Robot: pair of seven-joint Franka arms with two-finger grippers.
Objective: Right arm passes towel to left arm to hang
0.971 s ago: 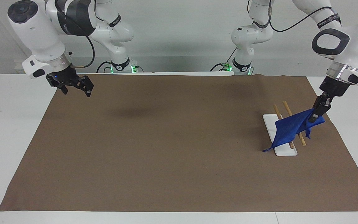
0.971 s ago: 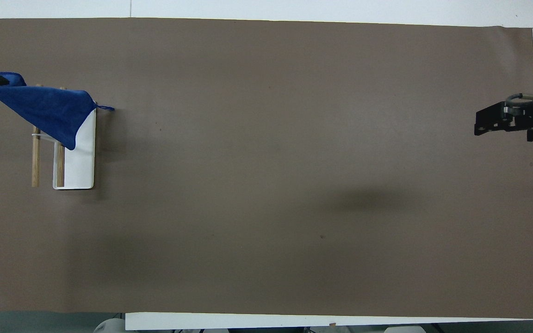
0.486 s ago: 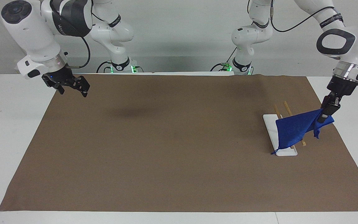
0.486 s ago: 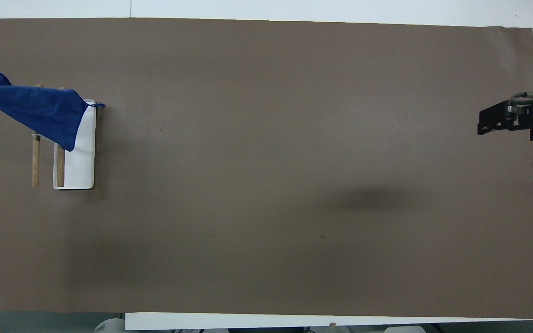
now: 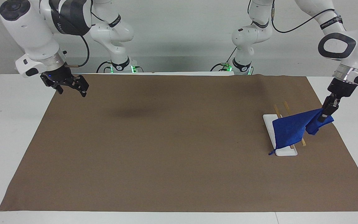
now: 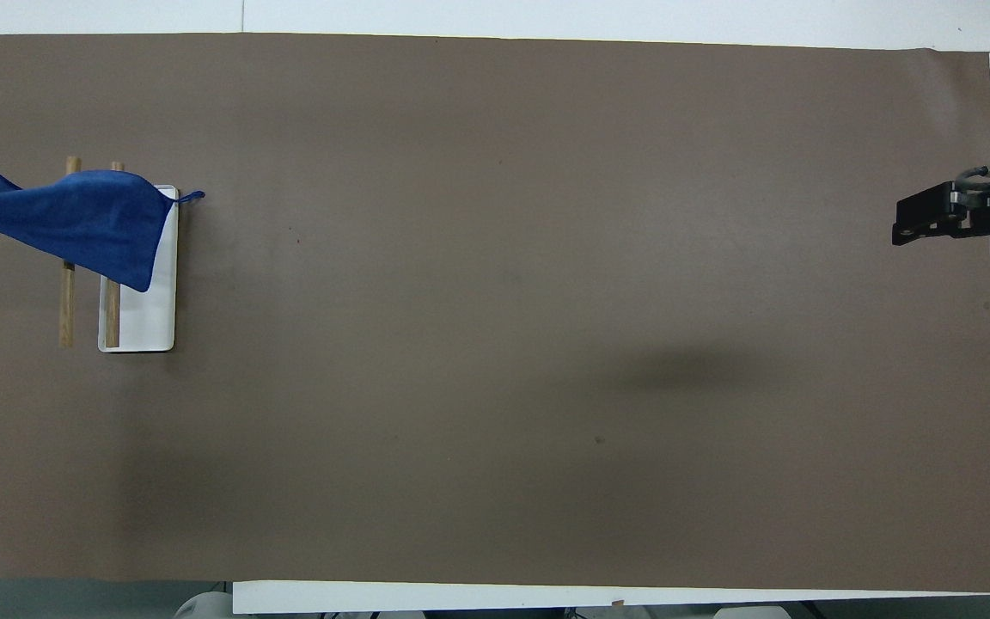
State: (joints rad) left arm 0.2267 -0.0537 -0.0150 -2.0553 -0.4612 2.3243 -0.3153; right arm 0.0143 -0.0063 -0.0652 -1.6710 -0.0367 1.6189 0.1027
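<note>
The royal-blue towel [image 5: 291,130] hangs over the two wooden rods [image 5: 286,105] of a small rack with a white base [image 5: 286,152], at the left arm's end of the table. Its loop [image 5: 270,153] dangles by the base's edge farther from the robots. My left gripper [image 5: 325,113] is shut on the towel's raised corner, just off the rods toward the table's end. In the overhead view the towel [image 6: 74,223] covers the rods [image 6: 67,301] and part of the base [image 6: 147,318]. My right gripper [image 5: 71,85] is open and empty, raised over the mat's edge at the right arm's end; it also shows overhead [image 6: 907,222].
A brown mat [image 5: 166,140] covers most of the white table [image 5: 11,124]. The two arm bases stand at the robots' edge of the table.
The left gripper has drawn the towel's corner outward, then down a little, so the cloth lies further over the rods. The right gripper has drawn back slightly toward its end of the table.
</note>
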